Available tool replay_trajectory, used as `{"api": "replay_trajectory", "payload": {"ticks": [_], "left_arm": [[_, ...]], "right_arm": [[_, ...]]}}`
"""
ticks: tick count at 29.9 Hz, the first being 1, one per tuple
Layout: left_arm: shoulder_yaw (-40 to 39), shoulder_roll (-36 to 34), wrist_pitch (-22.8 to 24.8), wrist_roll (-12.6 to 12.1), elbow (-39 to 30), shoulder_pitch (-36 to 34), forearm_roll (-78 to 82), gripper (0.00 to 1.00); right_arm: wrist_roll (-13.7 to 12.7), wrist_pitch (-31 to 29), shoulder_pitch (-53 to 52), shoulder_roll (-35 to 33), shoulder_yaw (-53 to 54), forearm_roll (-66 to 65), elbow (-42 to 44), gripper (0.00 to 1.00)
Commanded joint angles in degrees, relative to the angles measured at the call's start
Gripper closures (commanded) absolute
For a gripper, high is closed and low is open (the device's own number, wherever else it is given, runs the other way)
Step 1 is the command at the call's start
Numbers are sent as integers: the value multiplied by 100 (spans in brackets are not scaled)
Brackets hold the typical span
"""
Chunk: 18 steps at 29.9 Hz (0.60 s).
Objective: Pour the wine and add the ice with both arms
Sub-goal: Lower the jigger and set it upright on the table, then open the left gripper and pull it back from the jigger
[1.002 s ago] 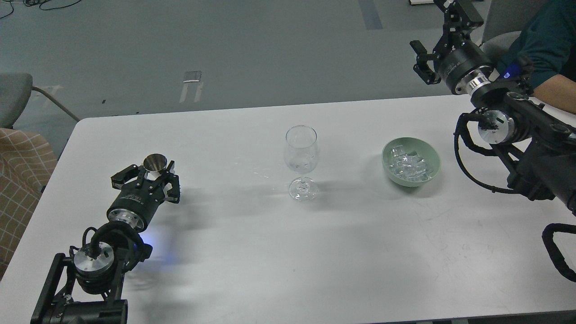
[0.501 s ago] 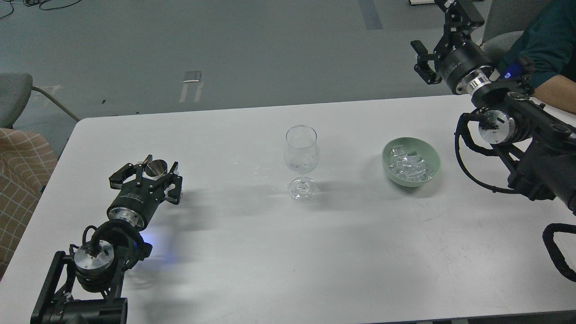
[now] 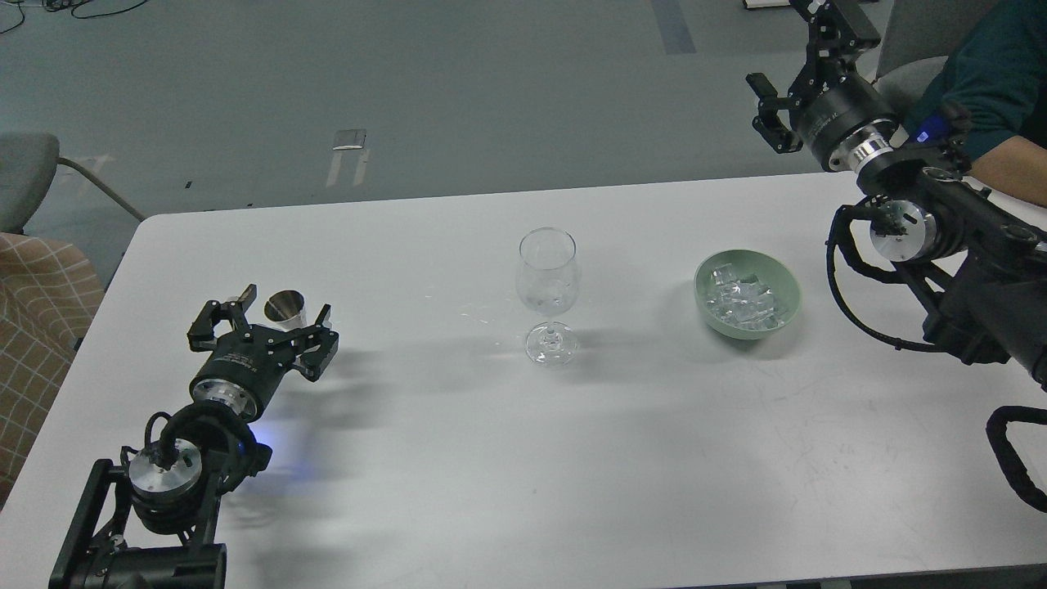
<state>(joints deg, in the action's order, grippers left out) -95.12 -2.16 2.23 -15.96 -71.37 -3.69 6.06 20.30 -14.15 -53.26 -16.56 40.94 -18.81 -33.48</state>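
A clear stemmed glass (image 3: 548, 278) stands upright mid-table; glints low in its bowl may be ice or wine, I cannot tell which. A pale green bowl (image 3: 789, 288) to its right holds several clear ice cubes (image 3: 743, 298). A small metal cup (image 3: 285, 309) stands upright on the table at the left. My left gripper (image 3: 278, 323) lies low just in front of the cup, its fingers spread wide on either side and not touching it. My right gripper (image 3: 795, 49) is open and empty, raised high beyond the table's far right edge.
The white table (image 3: 458, 458) has its far edge just past the glass. A person's teal-sleeved arm (image 3: 998, 98) is at the far right beside my right arm. A grey chair (image 3: 24, 176) and plaid fabric (image 3: 41, 327) are at the left.
My left gripper has opened and let go of the metal cup, then drawn back a little toward me. The cup stays upright. The right arm has barely moved.
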Motion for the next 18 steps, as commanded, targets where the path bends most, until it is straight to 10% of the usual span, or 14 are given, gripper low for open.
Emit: {"api": "replay_trajectory", "payload": {"ticks": [1, 18], "left_arm": [[-68, -64, 32, -48, -35, 236, -26, 2], [-1236, -741, 2123, -329, 0, 1283, 18, 2]], "right_arm": [[0, 0, 9, 21, 2, 0, 0, 0], [0, 0, 43, -348, -7, -70, -342, 0]]}}
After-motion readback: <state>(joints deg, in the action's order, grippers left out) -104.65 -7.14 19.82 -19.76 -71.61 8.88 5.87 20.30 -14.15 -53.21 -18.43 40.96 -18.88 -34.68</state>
